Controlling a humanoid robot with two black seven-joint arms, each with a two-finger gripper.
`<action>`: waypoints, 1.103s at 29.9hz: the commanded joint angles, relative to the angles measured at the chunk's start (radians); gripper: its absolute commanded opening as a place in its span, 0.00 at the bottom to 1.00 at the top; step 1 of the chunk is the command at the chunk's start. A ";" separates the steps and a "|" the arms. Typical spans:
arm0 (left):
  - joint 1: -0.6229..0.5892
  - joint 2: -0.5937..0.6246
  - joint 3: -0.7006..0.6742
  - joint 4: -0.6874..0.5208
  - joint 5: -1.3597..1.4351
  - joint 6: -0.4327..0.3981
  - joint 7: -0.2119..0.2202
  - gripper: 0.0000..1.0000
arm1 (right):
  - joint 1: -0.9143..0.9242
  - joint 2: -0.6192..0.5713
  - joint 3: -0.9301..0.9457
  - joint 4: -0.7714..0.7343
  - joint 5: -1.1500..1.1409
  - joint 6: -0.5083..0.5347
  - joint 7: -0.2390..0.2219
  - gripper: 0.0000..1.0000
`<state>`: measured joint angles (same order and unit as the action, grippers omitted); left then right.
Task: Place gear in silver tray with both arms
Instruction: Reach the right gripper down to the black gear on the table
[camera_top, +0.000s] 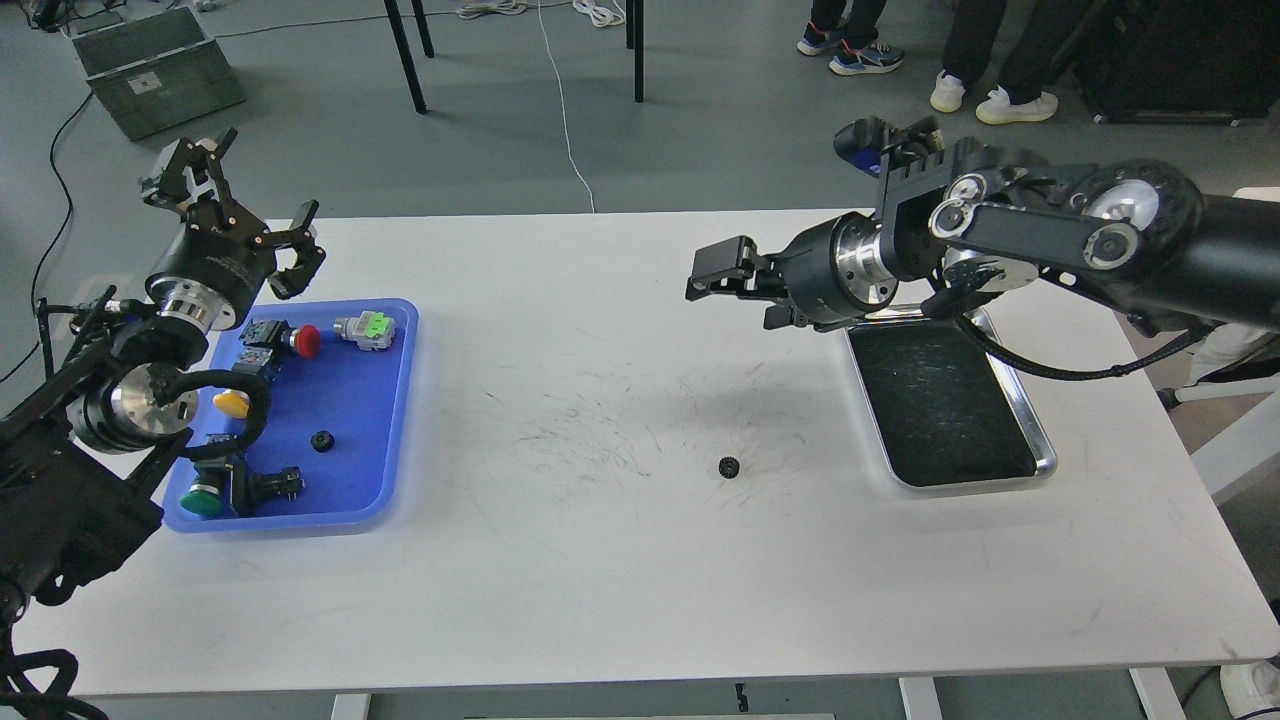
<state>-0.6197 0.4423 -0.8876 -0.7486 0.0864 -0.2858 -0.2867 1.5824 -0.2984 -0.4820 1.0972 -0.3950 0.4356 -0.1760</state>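
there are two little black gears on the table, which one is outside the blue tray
The gear lying alone on the bare white table, between the blue tray and the silver tray. The other gear sits inside the blue tray among the push buttons.

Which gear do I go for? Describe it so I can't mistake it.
Start at the white table, on its bare middle between the blue tray and the silver tray. The small black gear lies there alone; its twin sits inside the blue tray among push-buttons.

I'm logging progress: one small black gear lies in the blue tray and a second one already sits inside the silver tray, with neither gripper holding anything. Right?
Not quite. The second gear lies on the white table, left of the silver tray, not inside it; the head view shows it. The rest stands: one gear in the blue tray, neither gripper holding anything.
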 joint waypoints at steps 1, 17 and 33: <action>0.002 0.018 0.001 0.000 -0.002 -0.001 -0.005 0.98 | 0.051 0.089 -0.111 0.013 -0.005 0.040 -0.054 0.99; 0.026 0.029 0.001 0.000 -0.001 -0.003 -0.086 0.98 | -0.015 0.298 -0.228 -0.123 0.008 0.053 -0.103 0.99; 0.058 0.030 -0.001 -0.002 -0.001 -0.013 -0.104 0.98 | -0.110 0.298 -0.237 -0.191 0.013 0.053 -0.097 0.94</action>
<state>-0.5619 0.4725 -0.8875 -0.7485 0.0860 -0.2988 -0.3911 1.4756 0.0001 -0.7231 0.9080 -0.3851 0.4888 -0.2760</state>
